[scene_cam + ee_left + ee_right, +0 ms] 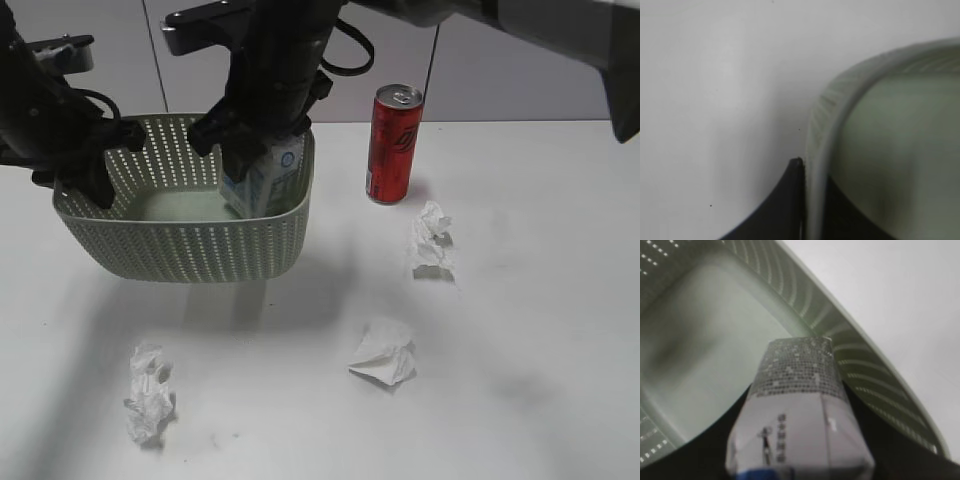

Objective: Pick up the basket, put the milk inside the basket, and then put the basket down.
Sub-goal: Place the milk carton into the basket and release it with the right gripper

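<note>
The pale green basket [180,245] is at the left of the table and casts a shadow under its front. My left gripper [92,185] is shut on its left rim. In the left wrist view the two dark fingers [812,200] pinch the rim [827,112] between them. My right gripper [250,145] reaches down into the basket's right part and is shut on the white-and-blue milk carton [265,182]. In the right wrist view the carton [800,415] sits between the fingers [799,390], over the basket floor [700,335]. I cannot tell whether the carton touches the floor.
A tall red can [394,145] stands right of the basket. Crumpled white paper balls lie at the right [430,238], front middle [384,352] and front left [148,393]. The white table [540,330] ends at a wall behind.
</note>
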Robot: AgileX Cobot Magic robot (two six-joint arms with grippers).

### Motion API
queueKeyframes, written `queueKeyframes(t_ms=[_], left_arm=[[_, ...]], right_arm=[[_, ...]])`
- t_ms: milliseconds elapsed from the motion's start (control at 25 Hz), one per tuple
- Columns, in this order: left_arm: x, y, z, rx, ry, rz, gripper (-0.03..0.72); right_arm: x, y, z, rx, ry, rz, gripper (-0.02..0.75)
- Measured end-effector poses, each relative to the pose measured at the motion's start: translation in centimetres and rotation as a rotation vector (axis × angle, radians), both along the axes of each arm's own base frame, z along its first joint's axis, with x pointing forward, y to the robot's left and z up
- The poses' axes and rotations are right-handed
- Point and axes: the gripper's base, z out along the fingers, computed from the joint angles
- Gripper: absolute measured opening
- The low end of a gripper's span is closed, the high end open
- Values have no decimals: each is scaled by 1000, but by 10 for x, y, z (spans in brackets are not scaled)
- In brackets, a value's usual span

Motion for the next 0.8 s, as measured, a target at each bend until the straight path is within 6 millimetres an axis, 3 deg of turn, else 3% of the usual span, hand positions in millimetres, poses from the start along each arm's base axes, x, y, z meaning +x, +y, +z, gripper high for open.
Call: queueKeyframes(t_ms=[280,440,560,800], left_arm=[[0,2,-2,23,2,-11,-15],[0,1,-2,20,-3,-8,-15],[0,2,-2,22,-3,-10,-15],[0,2,-2,21,-3,-10,-15]], right_arm=[[-1,7,6,87,-12,34,612],[-4,4,22,103,-40,39,636],[-8,-7,55,103,-117,42,636],[-19,-64,123,59,-165,-32,634]])
